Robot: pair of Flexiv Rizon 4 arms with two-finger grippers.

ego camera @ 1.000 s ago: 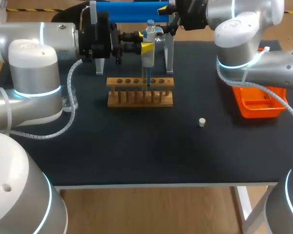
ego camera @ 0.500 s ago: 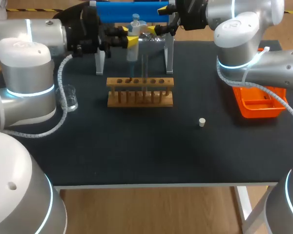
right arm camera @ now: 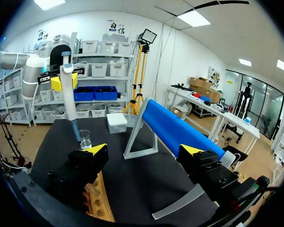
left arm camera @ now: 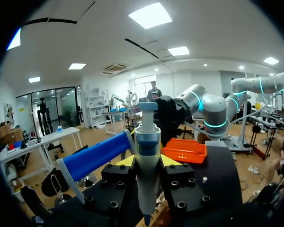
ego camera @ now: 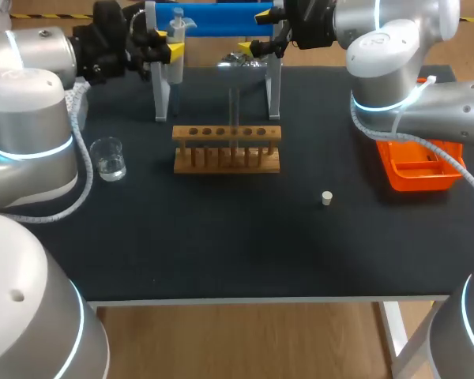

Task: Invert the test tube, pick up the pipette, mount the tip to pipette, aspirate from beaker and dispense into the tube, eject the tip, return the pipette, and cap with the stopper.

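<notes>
Pipette (left arm camera: 147, 156) stands upright, clamped between the left jaws.

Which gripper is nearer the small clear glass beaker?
Left. The left gripper, holding the grey pipette, is up behind the beaker; the right gripper is farther off, behind the wooden tube rack.
</notes>
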